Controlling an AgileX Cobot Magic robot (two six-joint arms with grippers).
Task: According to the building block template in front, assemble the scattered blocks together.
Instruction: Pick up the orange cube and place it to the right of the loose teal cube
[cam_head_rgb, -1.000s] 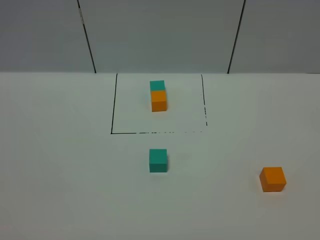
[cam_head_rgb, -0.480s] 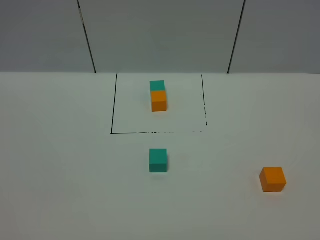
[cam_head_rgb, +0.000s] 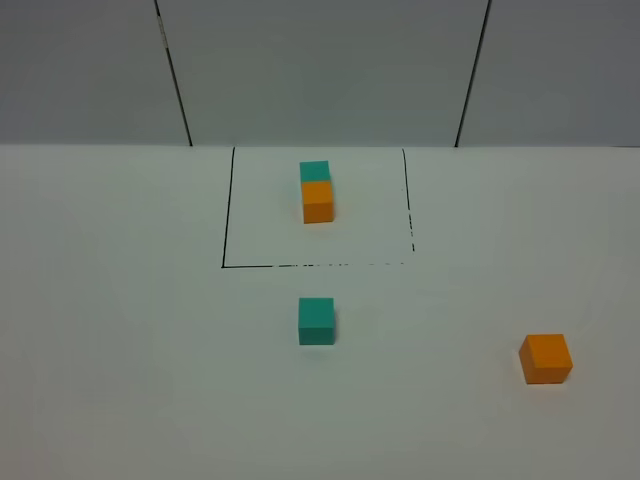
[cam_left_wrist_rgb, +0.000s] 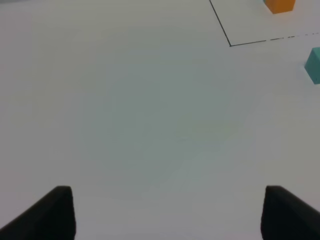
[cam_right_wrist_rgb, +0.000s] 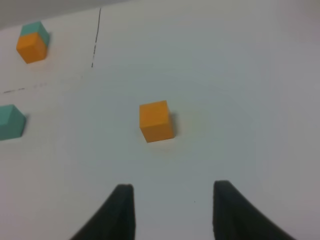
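The template pair (cam_head_rgb: 317, 195), a teal cube joined behind an orange one, stands inside a black-line rectangle (cam_head_rgb: 224, 230) at the back centre. The loose teal cube (cam_head_rgb: 316, 321) sits just in front of the rectangle; the loose orange cube (cam_head_rgb: 546, 358) sits at the front right. Neither gripper shows in the high view. My left gripper (cam_left_wrist_rgb: 167, 212) is open over bare table, with the teal cube (cam_left_wrist_rgb: 314, 65) far off at the frame edge. My right gripper (cam_right_wrist_rgb: 172, 210) is open and empty, a short way from the orange cube (cam_right_wrist_rgb: 156, 121); the teal cube (cam_right_wrist_rgb: 10, 121) and template (cam_right_wrist_rgb: 32, 42) also show.
The white table (cam_head_rgb: 120, 350) ends at a grey panelled wall (cam_head_rgb: 320, 70) behind the rectangle. Nothing else stands on it.
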